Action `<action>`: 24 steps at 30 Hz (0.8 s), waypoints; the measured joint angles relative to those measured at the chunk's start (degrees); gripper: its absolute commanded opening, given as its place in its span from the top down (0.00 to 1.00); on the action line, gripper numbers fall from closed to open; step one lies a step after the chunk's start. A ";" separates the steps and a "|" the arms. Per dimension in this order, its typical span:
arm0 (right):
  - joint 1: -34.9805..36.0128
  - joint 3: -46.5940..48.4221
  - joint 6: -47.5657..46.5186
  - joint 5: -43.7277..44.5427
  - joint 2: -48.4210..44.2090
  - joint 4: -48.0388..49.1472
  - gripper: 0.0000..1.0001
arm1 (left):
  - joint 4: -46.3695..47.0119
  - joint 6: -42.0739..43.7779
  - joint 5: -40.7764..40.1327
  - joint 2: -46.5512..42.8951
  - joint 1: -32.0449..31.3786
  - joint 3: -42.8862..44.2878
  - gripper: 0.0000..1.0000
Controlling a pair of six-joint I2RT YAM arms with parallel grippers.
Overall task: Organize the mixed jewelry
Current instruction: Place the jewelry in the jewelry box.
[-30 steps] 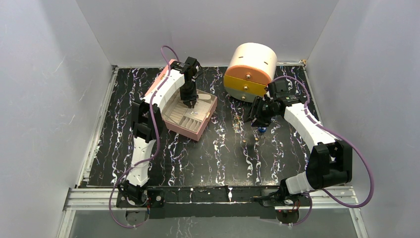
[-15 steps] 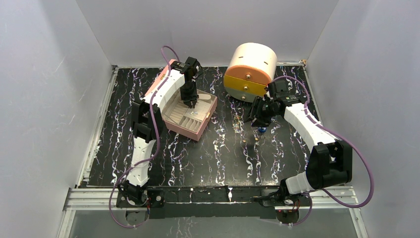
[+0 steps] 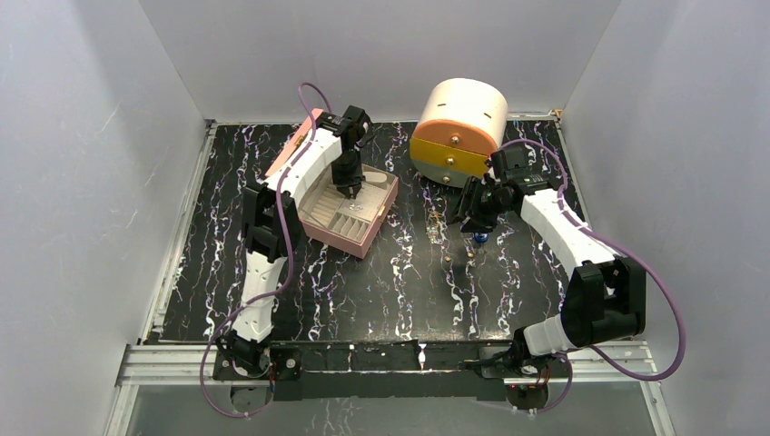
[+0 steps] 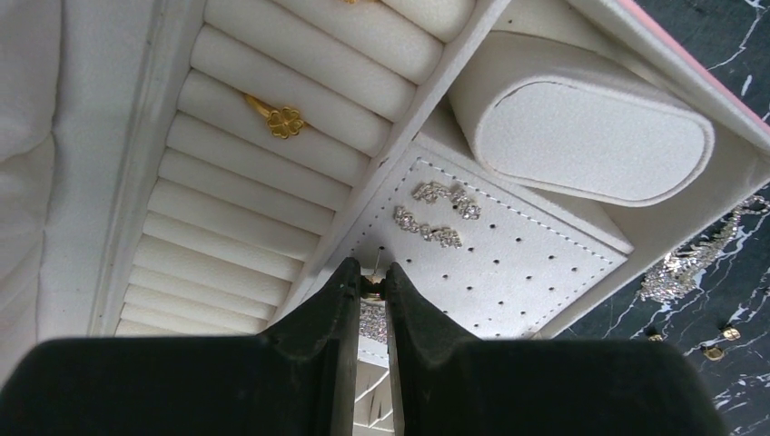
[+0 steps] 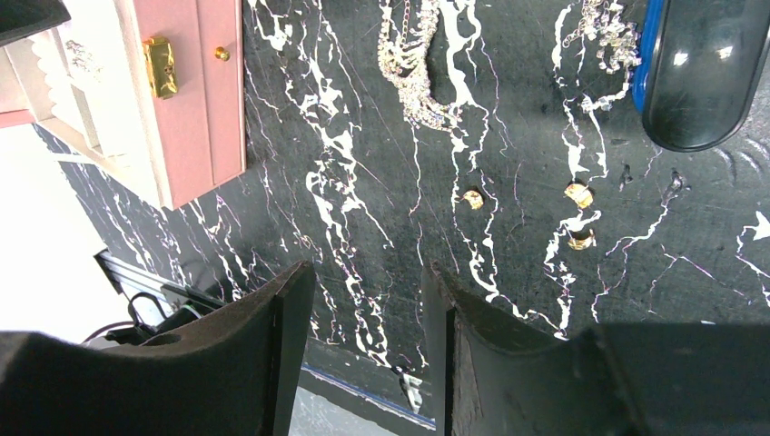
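Left gripper point(image 4: 370, 283): jaws all but closed, pinching a tiny glinting stud-like piece point(image 4: 372, 289) at the very tips. It hangs over the near border of the white perforated earring panel point(image 4: 536, 272) inside the pink quilted jewellery box point(image 3: 338, 240), which sits towards the far-left corner of the black marbled tabletop point(image 3: 399, 291). Two silver crystal earrings point(image 4: 427, 227) are pinned on the panel. A gold clover ring point(image 4: 283, 121) is seated in the white ring rolls point(image 4: 227, 209) alongside.

Right gripper point(image 5: 363, 300): jaws open and empty, hovering over mid-table to the right of the box. Three small gold pieces point(image 5: 577, 193) lie loose below, near the silver chains point(image 5: 413, 73) and a blue elongated object point(image 5: 699, 64).

Risks, as judged: the held piece is far smaller than the fingers, so a slight tilt at release could miss the holes and drop it into the divider gap. The right fingers may push the gold pieces along instead of gripping one.

Not determinable: what kind of piece is held, and whether it touches the panel, since the fingertips cover it. The chains are cut off at the right wrist view's edge
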 measured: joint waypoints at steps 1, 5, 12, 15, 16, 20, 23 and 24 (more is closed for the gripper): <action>0.02 -0.02 0.00 0.00 0.00 -0.02 0.44 | -0.17 0.00 -0.24 -0.02 -0.04 0.00 1.00; 0.02 -0.28 0.00 0.00 0.00 0.02 0.44 | -0.81 -0.02 -1.03 -0.04 -0.13 0.04 1.00; 0.02 -0.48 0.00 0.00 0.00 0.00 0.44 | -0.72 0.07 -0.44 -0.04 -0.13 0.02 1.00; 0.02 -0.48 0.00 0.00 0.00 0.00 0.44 | -0.59 0.11 0.50 -0.04 -0.07 -0.02 1.00; 0.02 -0.50 0.00 0.00 0.00 0.00 0.44 | -0.52 0.11 0.79 -0.04 0.02 -0.07 1.00; 0.02 -0.50 -0.02 0.00 0.00 0.00 0.44 | -0.24 0.11 1.42 -0.07 0.04 -0.13 1.00; 0.02 -0.50 -0.11 0.00 0.00 0.02 0.44 | -0.09 0.11 1.51 -0.07 0.04 -0.13 1.00; 0.02 -0.50 -0.13 0.00 0.00 0.02 0.44 | 0.02 0.09 1.53 -0.07 0.04 -0.13 1.00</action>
